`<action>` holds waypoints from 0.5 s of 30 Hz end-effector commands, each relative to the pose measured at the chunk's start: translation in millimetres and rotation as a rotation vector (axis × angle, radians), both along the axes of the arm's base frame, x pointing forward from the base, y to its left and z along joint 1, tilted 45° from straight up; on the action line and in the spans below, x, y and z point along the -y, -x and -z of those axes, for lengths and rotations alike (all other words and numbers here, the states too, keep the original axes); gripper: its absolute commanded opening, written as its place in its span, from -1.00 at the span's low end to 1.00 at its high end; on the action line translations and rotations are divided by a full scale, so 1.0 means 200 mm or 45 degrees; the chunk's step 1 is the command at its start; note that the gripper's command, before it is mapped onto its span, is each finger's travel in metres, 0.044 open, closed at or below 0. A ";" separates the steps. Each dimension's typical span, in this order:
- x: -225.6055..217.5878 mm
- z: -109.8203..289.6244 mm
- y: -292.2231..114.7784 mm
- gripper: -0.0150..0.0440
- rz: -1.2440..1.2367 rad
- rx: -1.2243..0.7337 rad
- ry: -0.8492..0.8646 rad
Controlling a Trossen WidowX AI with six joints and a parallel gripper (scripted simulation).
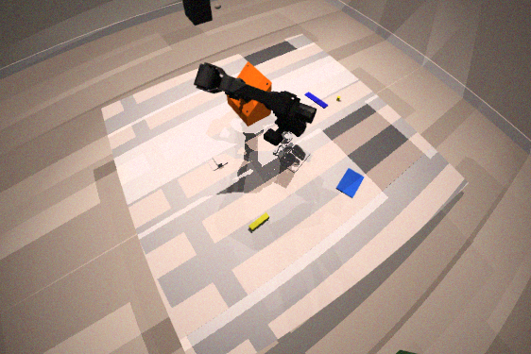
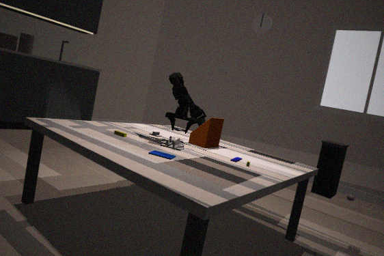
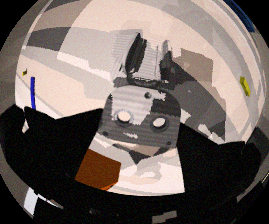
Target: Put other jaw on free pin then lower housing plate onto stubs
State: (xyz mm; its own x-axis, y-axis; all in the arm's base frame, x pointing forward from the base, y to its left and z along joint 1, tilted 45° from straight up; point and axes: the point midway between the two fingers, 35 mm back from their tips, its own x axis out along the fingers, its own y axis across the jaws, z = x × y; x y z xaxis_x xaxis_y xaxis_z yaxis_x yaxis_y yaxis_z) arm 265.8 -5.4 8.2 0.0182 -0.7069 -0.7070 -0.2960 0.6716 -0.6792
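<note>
My gripper [image 1: 283, 139] [image 2: 180, 130] [image 3: 139, 119] is shut on the grey housing plate [image 3: 140, 131], whose two round holes face the wrist camera. In the exterior view the fingertips hang above the table. Beyond the plate in the wrist view, the grey gripper-like assembly [image 1: 294, 158] [image 2: 172, 143] stands on the table. Its two jaws show there as a dark left jaw [image 3: 134, 56] and a right jaw [image 3: 167, 61], side by side. The plate is apart from them in the exterior view. The pins, the stubs and the meshing of the teeth cannot be made out.
An orange wedge block [image 1: 250, 111] [image 2: 208, 135] [image 3: 99, 169] stands close by. A small grey part [image 1: 218, 163] [image 2: 155, 133] lies to one side. A blue slab [image 1: 350, 183] [image 2: 162, 154], yellow bar [image 1: 259, 222] [image 2: 120, 134] [image 3: 245, 86] and dark-blue strip [image 1: 316, 100] [image 2: 236, 160] [image 3: 33, 92] lie around.
</note>
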 end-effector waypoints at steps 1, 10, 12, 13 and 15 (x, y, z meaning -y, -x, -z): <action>0.00 0.00 0.00 0.70 0.003 0.004 -0.004; -0.01 0.01 0.01 0.70 0.002 0.002 -0.004; -0.01 0.01 0.01 0.70 0.002 0.002 -0.004; -0.01 0.01 0.01 0.70 0.002 0.002 -0.004; -0.01 0.01 0.01 0.70 0.002 0.002 -0.004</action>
